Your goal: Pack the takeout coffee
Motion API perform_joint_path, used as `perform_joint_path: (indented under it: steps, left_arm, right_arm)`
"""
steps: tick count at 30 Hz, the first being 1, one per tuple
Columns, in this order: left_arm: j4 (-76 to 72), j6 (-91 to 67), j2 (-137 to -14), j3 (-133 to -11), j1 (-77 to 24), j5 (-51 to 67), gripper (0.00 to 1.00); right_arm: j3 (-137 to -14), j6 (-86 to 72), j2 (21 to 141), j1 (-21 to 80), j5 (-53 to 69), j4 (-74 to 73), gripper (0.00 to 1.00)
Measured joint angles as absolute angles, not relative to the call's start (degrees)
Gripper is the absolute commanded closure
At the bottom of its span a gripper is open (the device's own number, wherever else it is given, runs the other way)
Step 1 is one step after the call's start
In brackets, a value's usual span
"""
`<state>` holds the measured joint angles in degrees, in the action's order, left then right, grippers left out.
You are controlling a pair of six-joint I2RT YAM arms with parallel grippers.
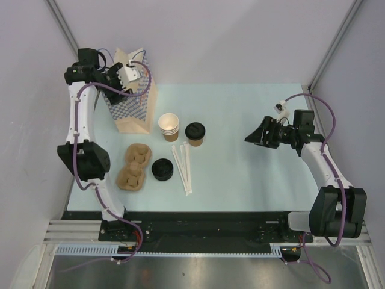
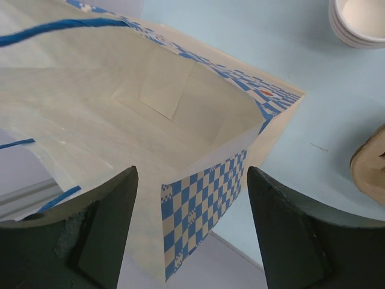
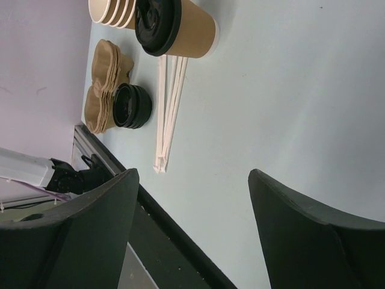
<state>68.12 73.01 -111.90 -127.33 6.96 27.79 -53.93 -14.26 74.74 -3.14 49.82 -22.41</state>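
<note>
Two finger pairs open, empty | left fingers (image 2: 123, 192) over checked bag (image 2: 201, 211) rim, mark unreadable | right fingers (image 3: 123, 192) facing takeout coffee (image 3: 180, 27)

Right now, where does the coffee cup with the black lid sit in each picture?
Top external: the lidded coffee cup stands near the middle, right of the stack of lidless cups.
Left wrist: not in it; only the stack shows, in the top right corner.
Right wrist: the cup at top centre, the stack to its left.
Shared landmark: the stack of lidless cups.
</note>
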Motion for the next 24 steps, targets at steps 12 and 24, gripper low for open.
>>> perform_joint_path:
  steps: [12,24]
  left_arm:
    - [69.04,78.3,-112.57,-127.42,7.66,29.02,0.26]
    - [63.68,73.76,-116.14,-127.39,6.98,27.62,1.0]
  right_arm:
    - [-53.93,-14.26,74.67,-3.38,49.82,-22.5,0.2]
    - [-53.93,-14.28,74.67,-4.05,49.82,-22.44,0.22]
